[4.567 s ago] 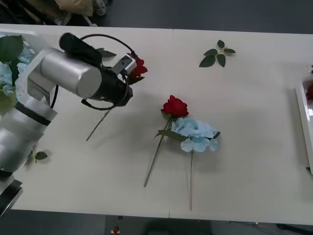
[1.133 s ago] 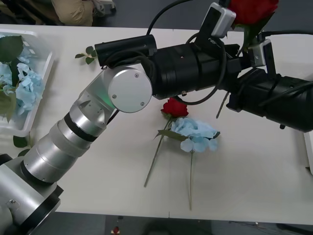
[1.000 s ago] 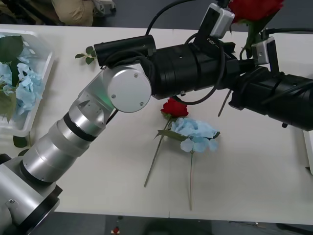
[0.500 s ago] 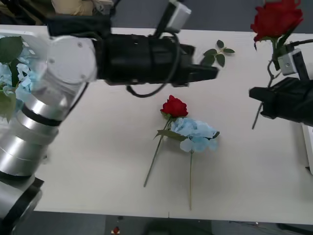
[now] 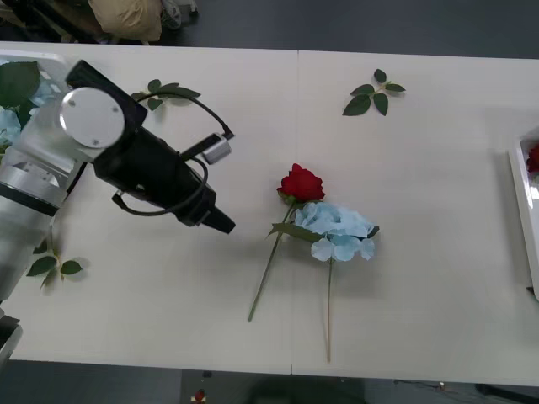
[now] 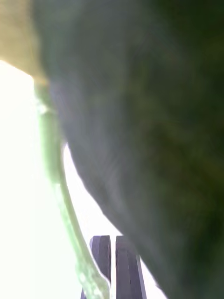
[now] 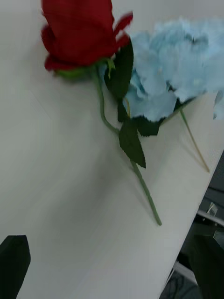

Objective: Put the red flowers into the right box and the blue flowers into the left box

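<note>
The table [image 5: 421,278] is part-sorted. The left arm reaches across it from the robot's left, and its left gripper [image 5: 215,220] hangs low over bare tabletop just beside the last two stems; its black fingers [image 7: 14,261] stand wide apart, holding nothing.

The left box [image 5: 50,61], at the far left corner, already holds pale blue blooms [image 5: 7,126] and a big leaf. The right box [image 5: 518,181] shows its rim at the right edge, with a spot of red [image 5: 533,158] inside.

Left to do, by the look of it: one rose [image 5: 301,182] and one blue flower [image 5: 337,229], lying mid-table with heads touching and stems splayed towards the robot. The rose is bound for the right box, the blue flower for the left. Green sprigs [image 5: 373,93] lie scattered well apart from them.

The left wrist view brings out what the front view cannot: a rose leaf lies over the blue petals [image 7: 177,70], so lifting either one may drag the other.

The right wrist view shows the right gripper [image 6: 114,268] with its fingers nearly together, a green stem [image 6: 58,177] running down to them and a dark leaf close against the lens. It seems to be pinching that stem, likely a rose on its way to the right box.
</note>
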Controlling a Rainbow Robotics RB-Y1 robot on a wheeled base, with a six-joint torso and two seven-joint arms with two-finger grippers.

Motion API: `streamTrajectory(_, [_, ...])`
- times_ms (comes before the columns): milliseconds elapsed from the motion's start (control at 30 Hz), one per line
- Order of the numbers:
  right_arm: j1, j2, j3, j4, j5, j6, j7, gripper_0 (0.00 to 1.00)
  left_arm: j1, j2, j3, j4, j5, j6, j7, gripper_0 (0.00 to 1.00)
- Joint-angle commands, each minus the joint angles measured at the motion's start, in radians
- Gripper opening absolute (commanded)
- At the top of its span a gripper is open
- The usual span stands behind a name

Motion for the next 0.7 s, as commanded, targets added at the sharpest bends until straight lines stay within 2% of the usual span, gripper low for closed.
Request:
streamTrajectory(33, [-0.105,-0.108,0.099,0.182,0.008,-0.053,-0.029,0.0,-0.01,-0.026,-0.073,-0.056,-0.066,-0.001,0.163,1.0])
streamTrajectory(300, [-0.261,-0.154,0.214,0.483,0.035,-0.112,-0.021,0.0,-0.065,-0.12,-0.307,-0.066,-0.261,-0.139,0.387,1.0])
streamTrajectory(500, [-0.27,-0.154,0.232,0.54,0.066,-0.149,-0.014,0.0,-0.123,-0.166,-0.482,0.017,-0.368,-0.252,0.409,1.0])
streamTrajectory(533, [-0.27,-0.154,0.243,0.541,0.075,-0.161,-0.012,0.05,-0.14,-0.172,-0.513,0.047,-0.371,-0.275,0.413,1.0])
streamTrajectory(600, [-0.27,-0.154,0.261,0.543,0.083,-0.179,-0.012,0.38,-0.16,-0.184,-0.55,0.101,-0.364,-0.304,0.416,0.99])
streamTrajectory(633, [-0.272,-0.156,0.271,0.541,0.086,-0.185,-0.011,0.55,-0.165,-0.189,-0.559,0.121,-0.362,-0.312,0.416,0.95])
streamTrajectory(667, [-0.272,-0.156,0.281,0.541,0.09,-0.193,-0.008,0.76,-0.166,-0.198,-0.561,0.144,-0.368,-0.317,0.416,0.85])
streamTrajectory(700, [-0.272,-0.156,0.291,0.543,0.089,-0.199,-0.005,0.89,-0.166,-0.204,-0.561,0.159,-0.374,-0.318,0.415,0.79])
